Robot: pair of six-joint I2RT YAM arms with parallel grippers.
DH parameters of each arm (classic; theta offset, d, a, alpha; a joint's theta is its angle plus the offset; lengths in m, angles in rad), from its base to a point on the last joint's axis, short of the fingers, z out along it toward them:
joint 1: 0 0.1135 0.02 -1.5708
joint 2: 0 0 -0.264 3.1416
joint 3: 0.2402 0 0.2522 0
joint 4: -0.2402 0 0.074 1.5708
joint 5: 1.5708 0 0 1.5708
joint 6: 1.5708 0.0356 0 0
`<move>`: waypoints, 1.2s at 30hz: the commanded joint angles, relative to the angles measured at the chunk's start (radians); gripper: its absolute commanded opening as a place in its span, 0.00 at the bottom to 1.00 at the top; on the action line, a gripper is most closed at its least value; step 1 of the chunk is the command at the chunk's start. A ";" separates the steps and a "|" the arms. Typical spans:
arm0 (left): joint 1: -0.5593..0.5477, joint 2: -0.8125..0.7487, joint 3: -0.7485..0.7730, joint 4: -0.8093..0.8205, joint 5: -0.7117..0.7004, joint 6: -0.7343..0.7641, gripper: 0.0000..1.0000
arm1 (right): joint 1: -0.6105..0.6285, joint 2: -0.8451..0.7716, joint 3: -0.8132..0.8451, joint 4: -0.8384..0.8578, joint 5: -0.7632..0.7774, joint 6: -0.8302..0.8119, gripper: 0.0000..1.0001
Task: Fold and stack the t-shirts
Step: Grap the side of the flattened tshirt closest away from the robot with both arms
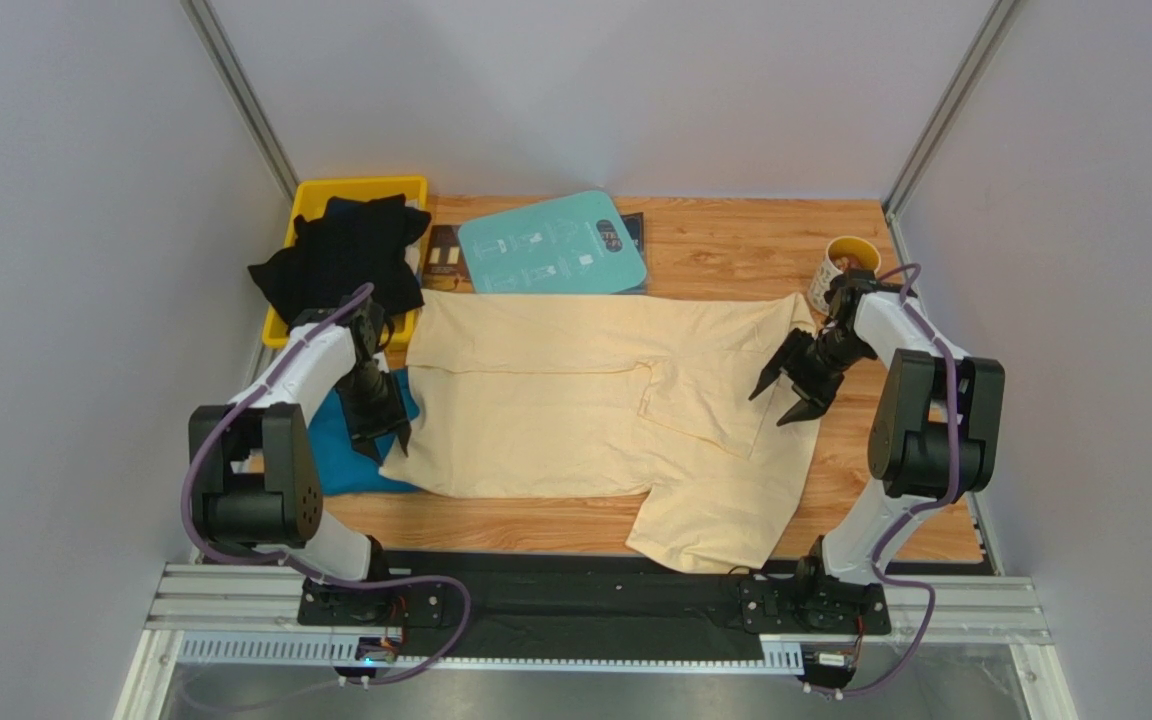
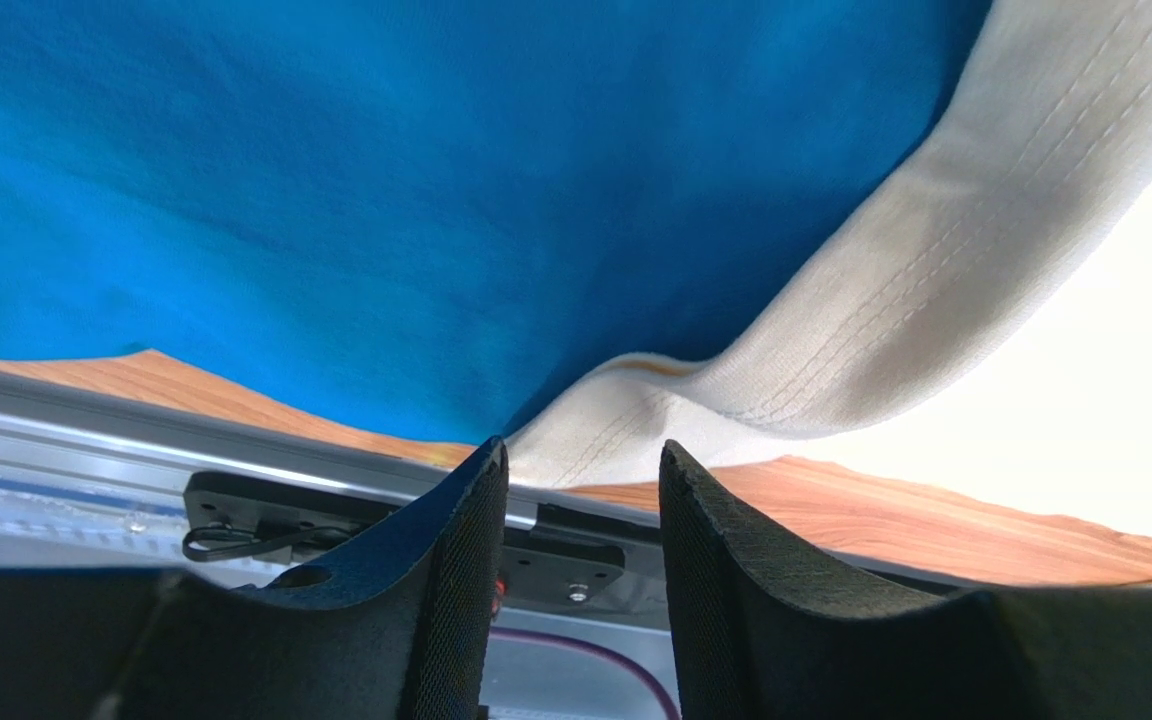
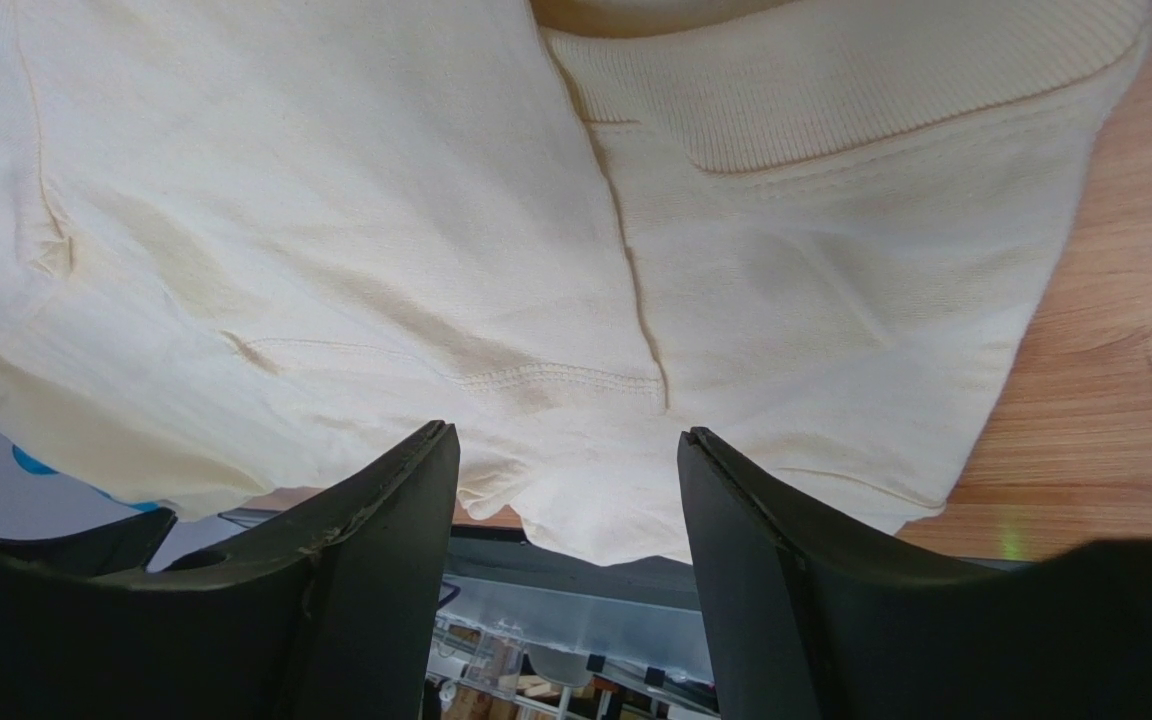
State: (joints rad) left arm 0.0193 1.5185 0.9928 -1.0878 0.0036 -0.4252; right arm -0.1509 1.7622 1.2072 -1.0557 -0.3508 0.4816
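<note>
Pale cream-yellow soft cloth t-shirt [image 1: 582, 413] lies spread flat and creased, w/ one flap folded across its front and its near-right corner trailing. Teal-blue cloth t-shirt [image 1: 330, 450] sits partly under its left edge. Black cloth t-shirts [image 1: 339, 258] are heaped in a yellow plastic bin [image 1: 361, 191] beyond its far-left corner. L gripper [image 1: 387, 432] is at its left hem, R gripper [image 1: 779, 402] over its right edge. Both have fingers apart, gripping nothing.

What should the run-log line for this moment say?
item: pale cream-yellow cloth t-shirt laid out | left gripper: open, at its left edge, over teal-blue cloth t-shirt | right gripper: open, above its right edge
</note>
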 commanded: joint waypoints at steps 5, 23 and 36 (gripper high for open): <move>0.014 0.048 0.101 -0.021 -0.031 0.009 0.49 | 0.004 -0.003 0.003 0.026 -0.025 -0.003 0.61; 0.013 -0.001 -0.022 -0.018 0.030 -0.014 0.45 | 0.004 0.017 0.008 0.037 -0.050 0.005 0.61; 0.014 -0.047 0.017 -0.015 0.027 -0.012 0.00 | 0.004 -0.001 0.002 0.045 -0.045 -0.001 0.61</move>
State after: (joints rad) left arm 0.0261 1.4979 0.9695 -1.0988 0.0223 -0.4370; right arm -0.1509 1.7824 1.2072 -1.0306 -0.3943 0.4820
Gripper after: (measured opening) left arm 0.007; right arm 0.607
